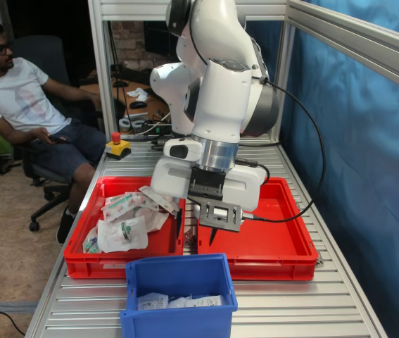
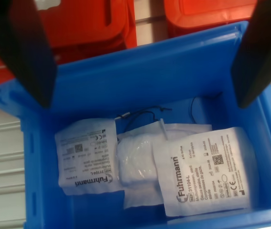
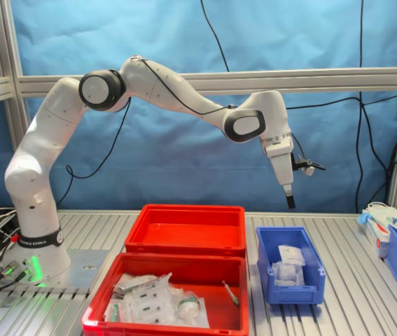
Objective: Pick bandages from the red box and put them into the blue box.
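Gripper above the blue box
Jaws spread, empty; the bandages (white packets) lie directly beneath it inside.

The gripper hangs open above the blue box, whose top is unobstructed; white packets cover its floor.

White bandages with grey print lie in the blue box; one red box holds green-printed clear packets beside a white arm.
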Robot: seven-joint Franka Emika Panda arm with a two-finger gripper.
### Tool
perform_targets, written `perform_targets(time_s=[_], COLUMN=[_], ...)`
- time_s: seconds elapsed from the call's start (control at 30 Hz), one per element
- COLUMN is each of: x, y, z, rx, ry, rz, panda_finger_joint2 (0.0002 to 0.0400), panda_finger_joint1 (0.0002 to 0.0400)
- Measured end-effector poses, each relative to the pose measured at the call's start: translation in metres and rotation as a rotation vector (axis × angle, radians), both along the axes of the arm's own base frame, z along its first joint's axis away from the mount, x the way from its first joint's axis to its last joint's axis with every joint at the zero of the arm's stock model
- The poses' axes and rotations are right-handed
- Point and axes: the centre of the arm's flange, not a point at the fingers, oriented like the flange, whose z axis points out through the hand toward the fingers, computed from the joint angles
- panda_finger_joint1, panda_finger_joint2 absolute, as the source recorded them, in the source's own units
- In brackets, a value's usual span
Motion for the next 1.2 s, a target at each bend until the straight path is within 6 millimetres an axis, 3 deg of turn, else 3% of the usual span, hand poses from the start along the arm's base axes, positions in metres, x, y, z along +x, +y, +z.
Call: perform_targets(time_s=[0.03,0.07,0.13,0.17,0.3,0.33,0.77,1.2], x=[0.0,0.0,0.0,0.0,0.0,-0.001,-0.027,-0.06], y=[0.0,0.0,0.0,0.0,0.0,0.0,-0.013,-0.013], z=[0.0,0.0,0.0,0.0,0.005,0.007,0.059,0.093], rx=[0.0,0.0,0.0,0.0,0.003,0.004,0.052,0.158], ry=[0.0,0.0,0.0,0.0,-0.007,-0.008,-0.006,-0.007], rz=[0.0,0.0,0.0,0.0,0.0,0.0,-0.027,-0.013], panda_finger_joint2=[0.0238,0.0288,0.0288,0.0338,0.0338,0.0384,0.0399,0.04], panda_finger_joint1=[0.0238,0.0288,0.0288,0.0338,0.0338,0.0384,0.0399,0.04])
